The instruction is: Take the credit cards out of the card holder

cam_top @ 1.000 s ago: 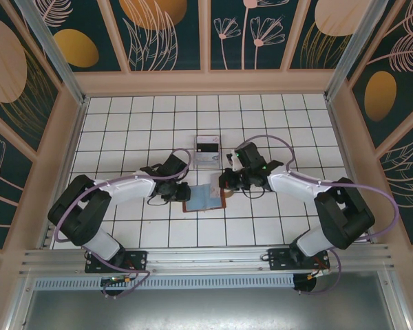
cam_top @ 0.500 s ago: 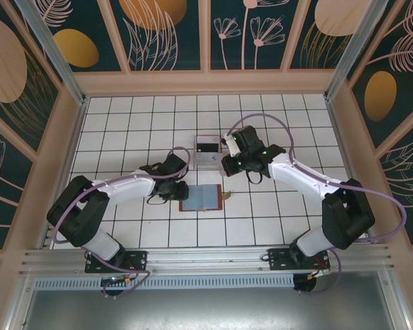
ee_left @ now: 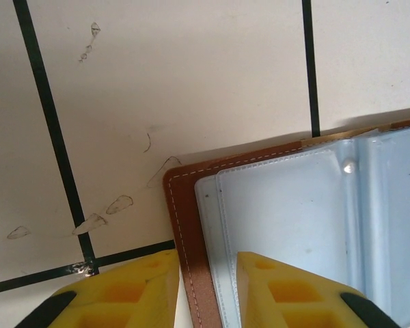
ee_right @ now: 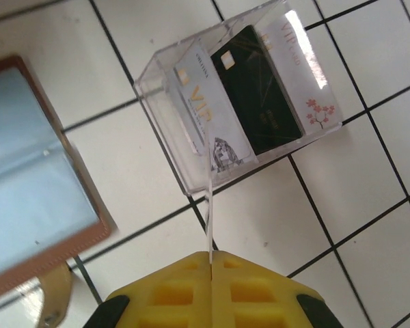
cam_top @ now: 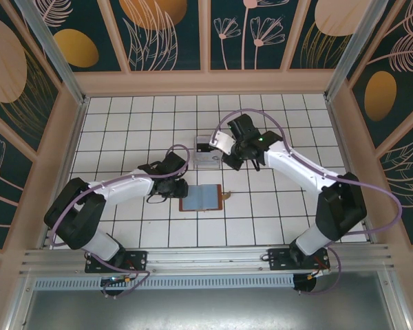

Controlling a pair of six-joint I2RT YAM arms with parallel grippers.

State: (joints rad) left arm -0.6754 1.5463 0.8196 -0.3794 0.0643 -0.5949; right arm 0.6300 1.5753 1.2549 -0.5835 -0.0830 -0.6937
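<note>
Slightly parted, the left fingers (ee_left: 169,280) straddle the card holder (ee_left: 294,225) edge; the right fingers (ee_right: 210,263) pinch a white card (cam_top: 222,142) beside the clear stand (ee_right: 184,164).

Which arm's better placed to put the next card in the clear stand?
Right. The right gripper pinches a white card edge-on, just short of the clear stand. The left gripper sits at the edge of the card holder, jaws apart.

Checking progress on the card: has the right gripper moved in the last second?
Yes. The right gripper has gone from beside the card holder to the far side, by the clear stand.
</note>
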